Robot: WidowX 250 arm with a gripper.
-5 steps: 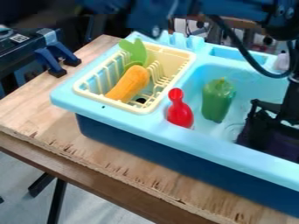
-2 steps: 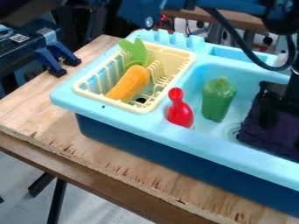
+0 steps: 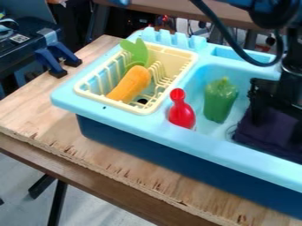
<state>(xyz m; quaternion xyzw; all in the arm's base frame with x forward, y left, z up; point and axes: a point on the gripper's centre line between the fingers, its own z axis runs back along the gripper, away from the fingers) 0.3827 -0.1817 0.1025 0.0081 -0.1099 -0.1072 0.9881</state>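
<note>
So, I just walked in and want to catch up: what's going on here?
The robot's gripper is down at the right of the toy sink, at a dark purple cloth; whether it grips the cloth is unclear. Left of them are a green pepper and a red pin-shaped toy. An orange toy vegetable lies in the yellow rack.

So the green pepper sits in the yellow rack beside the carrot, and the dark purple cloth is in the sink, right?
Not quite: the camera view shows the green pepper in the sink, outside the yellow rack that holds the carrot. The dark purple cloth is indeed in the sink.
</note>
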